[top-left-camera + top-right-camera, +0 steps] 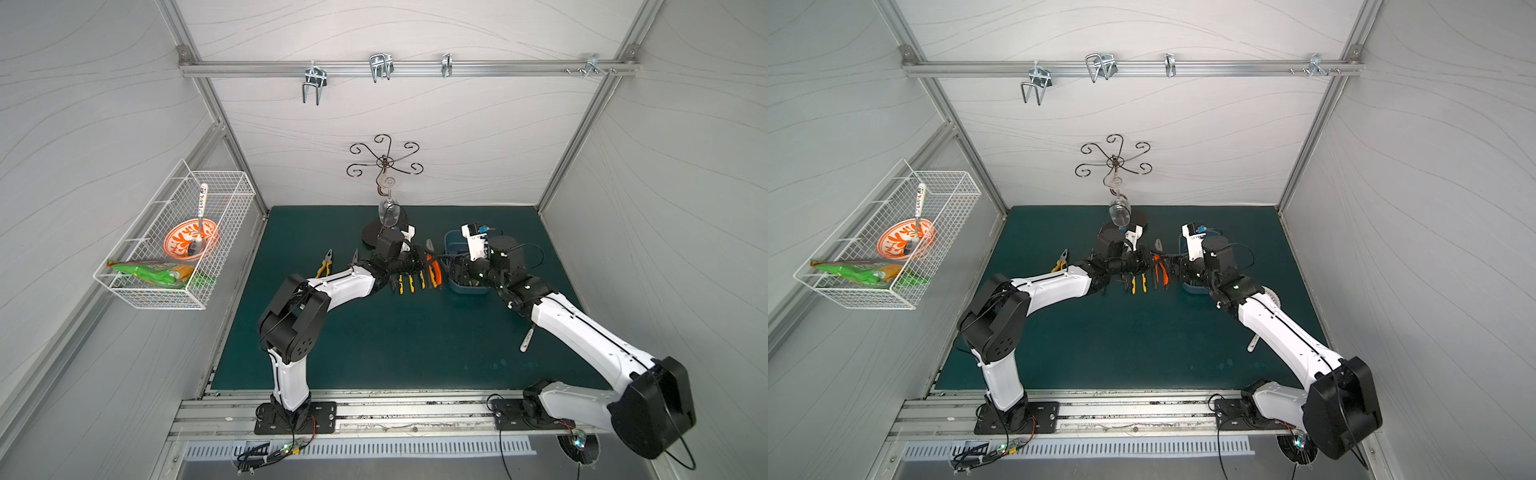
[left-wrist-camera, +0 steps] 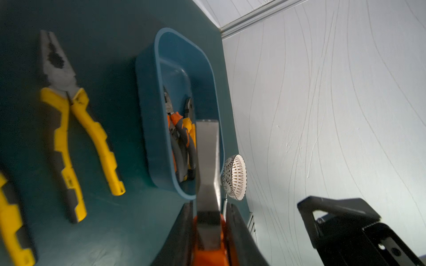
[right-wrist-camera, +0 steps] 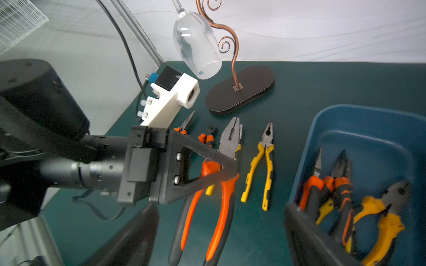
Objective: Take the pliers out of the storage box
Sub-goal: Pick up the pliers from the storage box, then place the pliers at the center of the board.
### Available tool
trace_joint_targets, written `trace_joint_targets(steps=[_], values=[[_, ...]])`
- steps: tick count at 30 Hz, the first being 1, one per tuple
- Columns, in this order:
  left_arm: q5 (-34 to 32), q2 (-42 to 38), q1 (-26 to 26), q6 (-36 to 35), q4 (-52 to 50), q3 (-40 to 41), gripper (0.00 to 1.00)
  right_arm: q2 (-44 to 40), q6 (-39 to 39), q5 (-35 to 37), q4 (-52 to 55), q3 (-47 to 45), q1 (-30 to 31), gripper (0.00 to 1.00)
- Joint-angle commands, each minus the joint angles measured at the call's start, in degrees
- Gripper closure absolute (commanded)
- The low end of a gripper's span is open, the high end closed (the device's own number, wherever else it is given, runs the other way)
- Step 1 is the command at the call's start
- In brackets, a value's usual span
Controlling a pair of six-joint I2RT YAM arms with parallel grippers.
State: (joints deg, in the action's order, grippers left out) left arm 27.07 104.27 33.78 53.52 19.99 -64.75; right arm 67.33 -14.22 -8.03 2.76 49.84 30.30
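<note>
Both top views: high, front, facing down on dark-green surface point(image 1: 374, 340). Wrist cams close, both share blue plastic storage box point(image 2: 147, 115) point(image 3: 368, 119).

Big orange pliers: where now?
Clamped in the left gripper; in a top view the big orange pliers are between the yellow pliers and the storage box.

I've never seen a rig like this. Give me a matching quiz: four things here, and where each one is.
1 wine glass
2 orange bowl
3 big orange pliers
4 storage box

A in the wire basket
B on the mat
C clamped in the left gripper
D hanging from the stand

Pairs: 1-D, 2-A, 3-C, 4-B
</note>
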Motion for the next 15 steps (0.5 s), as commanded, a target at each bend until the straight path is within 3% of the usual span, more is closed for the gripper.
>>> trace_joint_targets(steps=[1,8,15], values=[[3.1,-5.9,-0.5,-2.5,5.8,2.9,1.00,-2.8,3.0,-1.9,3.1,-1.6,1.1,0.01],[3.0,-8.5,0.2,0.7,10.3,13.2,1.00,-11.8,3.5,1.1,12.1,-7.0,5.6,0.01],[-0.4,-6.5,4.7,3.2,17.9,18.3,1.00,-22.6,1.8,5.3,23.9,-10.4,13.3,0.01]])
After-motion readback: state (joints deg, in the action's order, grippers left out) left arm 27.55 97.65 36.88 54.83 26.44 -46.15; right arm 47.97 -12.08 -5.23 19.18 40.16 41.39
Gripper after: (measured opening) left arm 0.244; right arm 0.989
